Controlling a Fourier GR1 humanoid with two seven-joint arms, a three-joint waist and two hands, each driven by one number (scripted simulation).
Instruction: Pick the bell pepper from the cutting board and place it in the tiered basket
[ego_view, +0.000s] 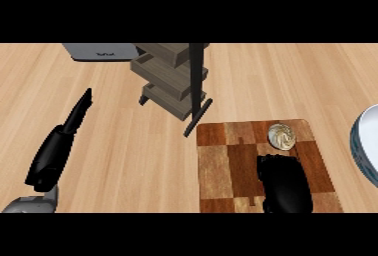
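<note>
1. A pale, round thing (not the bell pepper) sits near the far right corner of the cutting board (221, 170), just beyond the right hand (282, 184). The hand does not hold it, and whether it touches it is unclear. The hand reads as one dark mass, so I cannot tell whether it is open or closed. If it moves forward, it could nudge the pale thing off the board's far edge.
2. The pale thing looks smooth and rounded, so a nudge may let it roll toward the plate (367, 145) at the counter's right edge.
3. The tiered basket (173, 75) stands well away, toward the counter's far edge and left of the board. Its dark upright post (196, 80) is on the side facing the board. A carry that comes in low could strike the post or a tier's rim.
4. The left hand (63, 142) lies open on the counter's left side, fingers straight and holding nothing. It is well apart from the basket and little risk.
</note>
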